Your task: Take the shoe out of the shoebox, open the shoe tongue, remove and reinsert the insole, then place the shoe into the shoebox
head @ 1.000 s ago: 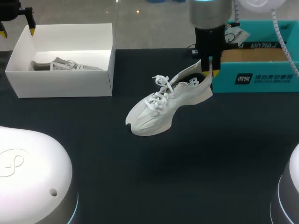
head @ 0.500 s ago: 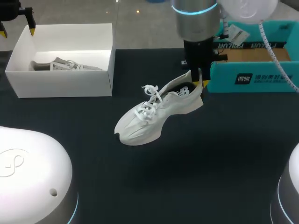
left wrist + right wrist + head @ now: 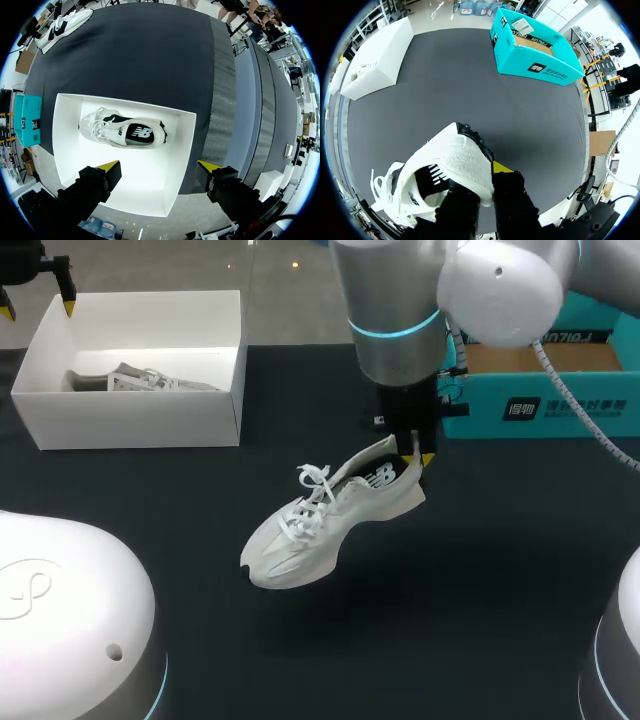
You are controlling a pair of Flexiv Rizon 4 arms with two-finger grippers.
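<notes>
Your right hand (image 3: pixel 420 455) pinches the white shoe (image 3: pixel 320 515) by its heel, one finger inside the collar and one outside. The shoe hangs over the dark table (image 3: pixel 450 570), toe tipped down, near the teal shoebox (image 3: pixel 560 410). Your left hand (image 3: pixel 157 167) is spread above the white box (image 3: pixel 140 420), where a second shoe (image 3: pixel 122 131) lies.

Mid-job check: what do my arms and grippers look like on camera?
The right arm is a silver-grey cylinder with a glowing cyan ring, a white rounded joint cap and a white coiled cable. The right gripper and left gripper have black blocky fingers with yellow tips. The left arm shows a white domed housing with an embossed mark.
</notes>
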